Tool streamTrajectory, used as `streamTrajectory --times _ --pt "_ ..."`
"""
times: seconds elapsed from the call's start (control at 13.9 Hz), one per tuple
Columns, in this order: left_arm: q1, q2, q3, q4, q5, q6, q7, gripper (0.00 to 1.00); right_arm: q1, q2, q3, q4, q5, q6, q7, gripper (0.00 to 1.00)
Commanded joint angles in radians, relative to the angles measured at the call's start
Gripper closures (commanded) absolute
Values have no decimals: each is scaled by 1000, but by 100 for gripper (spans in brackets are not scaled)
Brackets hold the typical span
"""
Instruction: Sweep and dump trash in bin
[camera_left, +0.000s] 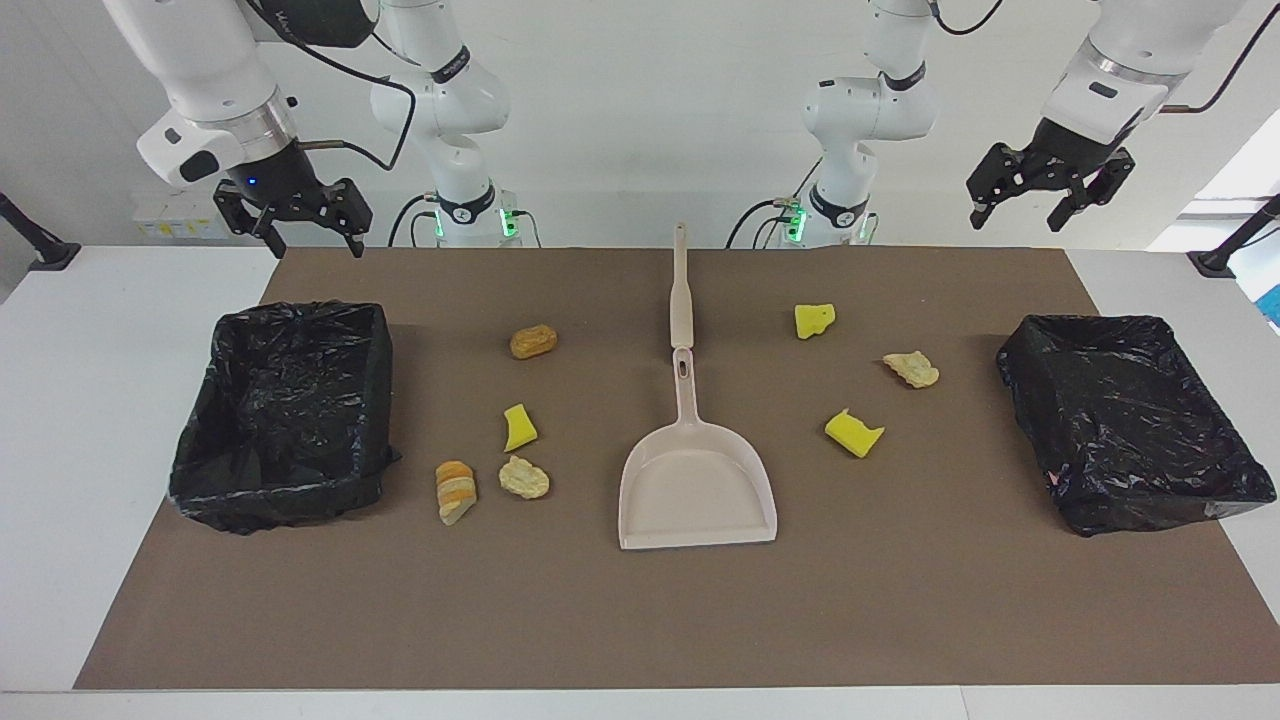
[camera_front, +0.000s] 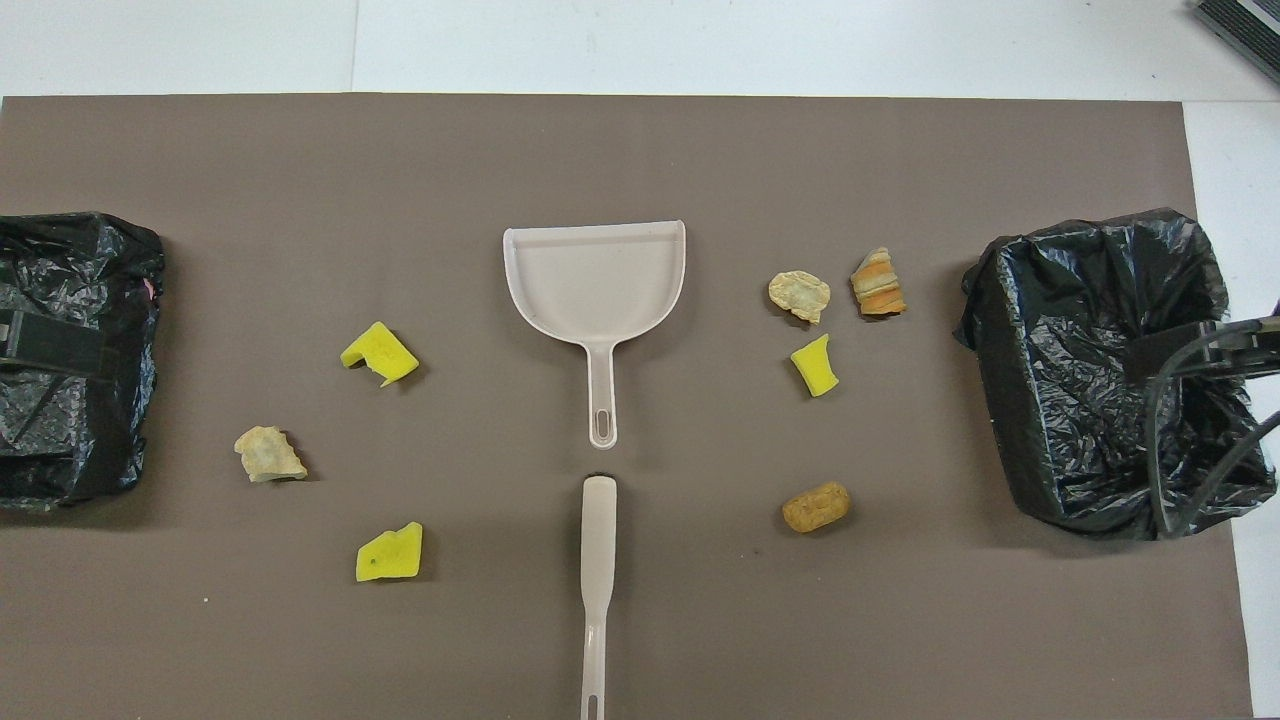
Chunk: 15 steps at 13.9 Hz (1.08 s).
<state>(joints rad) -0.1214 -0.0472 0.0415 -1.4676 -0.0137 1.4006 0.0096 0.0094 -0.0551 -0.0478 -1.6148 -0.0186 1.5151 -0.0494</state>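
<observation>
Facing view, trash (camera_left: 533, 341) below raised right gripper (camera_left: 292, 215)

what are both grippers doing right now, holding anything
Left gripper: open, holding nothing, raised over the table's edge at its own end.
Right gripper: open, holding nothing, raised near the black bin at its end.

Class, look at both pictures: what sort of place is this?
Probably a robotics lab test table: two white arms mounted at one edge, a brown mat with staged trash scraps, a dustpan, and two bag-lined bins.
</observation>
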Motion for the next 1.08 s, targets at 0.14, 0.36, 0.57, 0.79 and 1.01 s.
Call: streamTrajectory --times 0.14,0.36,0.57,0.79,1.01 --pt "5 -7 -3 0 -8 26 3 0 -5 -20 0 -28 17 25 -15 0" --pt "2 -10 -3 -4 -8 25 0 0 -6 -20 0 -30 17 25 -15 0" --pt "5 -10 -3 -4 -8 23 -2 0 -6 -20 0 -30 17 27 -15 0" --pt "5 -10 -3 -8 -8 27 -2 0 -6 -20 0 -28 17 25 -15 0" --pt "-4 -11 -3 -10 -8 32 -2 0 -6 -20 0 -30 17 25 -15 0"
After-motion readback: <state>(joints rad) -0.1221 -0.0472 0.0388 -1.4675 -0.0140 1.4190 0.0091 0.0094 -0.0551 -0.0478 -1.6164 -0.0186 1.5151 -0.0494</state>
